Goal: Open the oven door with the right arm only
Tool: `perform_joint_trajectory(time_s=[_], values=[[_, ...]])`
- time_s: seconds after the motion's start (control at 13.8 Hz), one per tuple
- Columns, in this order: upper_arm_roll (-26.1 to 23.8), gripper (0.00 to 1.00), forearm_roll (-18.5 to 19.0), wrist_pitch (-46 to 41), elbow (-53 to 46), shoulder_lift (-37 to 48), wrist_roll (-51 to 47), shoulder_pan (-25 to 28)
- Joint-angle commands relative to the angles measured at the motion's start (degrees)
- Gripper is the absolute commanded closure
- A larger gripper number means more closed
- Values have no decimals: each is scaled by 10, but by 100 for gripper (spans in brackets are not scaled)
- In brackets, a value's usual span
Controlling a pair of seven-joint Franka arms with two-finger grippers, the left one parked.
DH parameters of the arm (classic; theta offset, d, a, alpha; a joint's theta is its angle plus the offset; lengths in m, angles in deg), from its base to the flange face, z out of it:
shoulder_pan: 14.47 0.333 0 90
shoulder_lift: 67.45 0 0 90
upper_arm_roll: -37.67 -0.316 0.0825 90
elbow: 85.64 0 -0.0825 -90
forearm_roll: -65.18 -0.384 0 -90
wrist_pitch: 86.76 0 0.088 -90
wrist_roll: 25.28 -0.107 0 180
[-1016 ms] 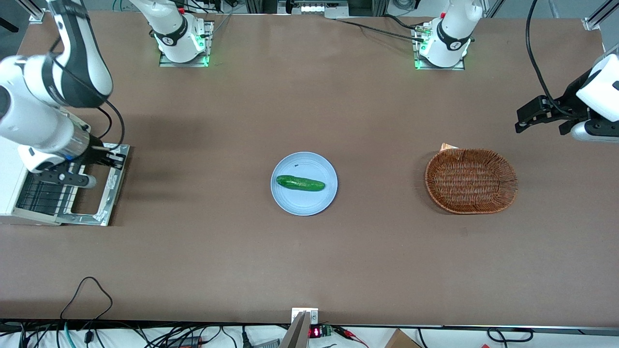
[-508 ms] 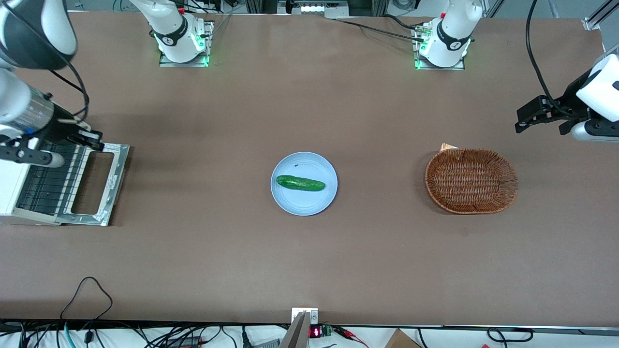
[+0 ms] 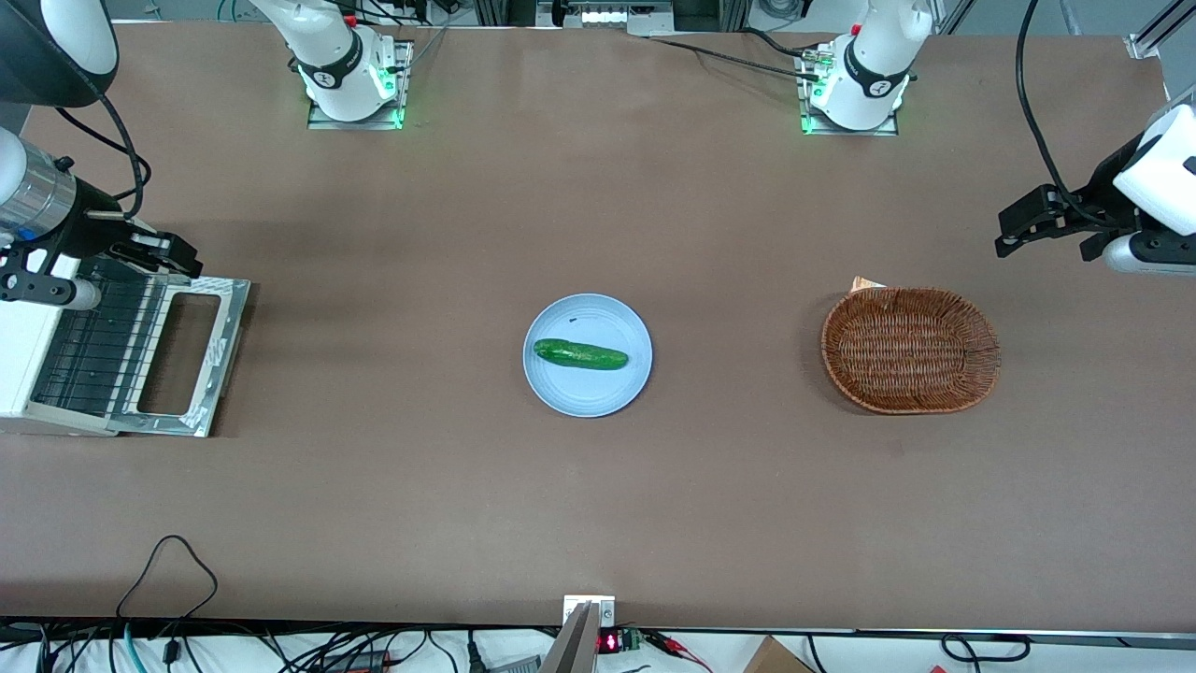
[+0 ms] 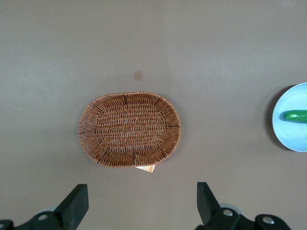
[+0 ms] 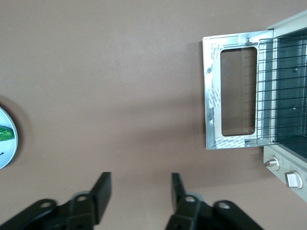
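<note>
Oven door (image 3: 187, 355) lay flat open on the table in front of the oven (image 3: 28, 360); your gripper (image 5: 139, 194) hovered above its edge, fingers spread, empty.

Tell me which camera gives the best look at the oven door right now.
The right wrist view: the oven door lies fully open and flat, whole frame and window unobstructed, with the open gripper raised clear of it. The front view shows the door smaller at the working arm's end. The left wrist view misses it.
</note>
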Motion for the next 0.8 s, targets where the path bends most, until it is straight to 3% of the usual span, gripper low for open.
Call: perform_joint_trajectory(time_s=[0.0,0.29,0.51,0.73], values=[[-11,0,10,-12,-9,6,14,-5],[-9,0,9,-16,-11,11,83,-7],[-4,0,12,-23,-13,12,206,-7],[-5,0,12,-28,-30,10,209,-8]])
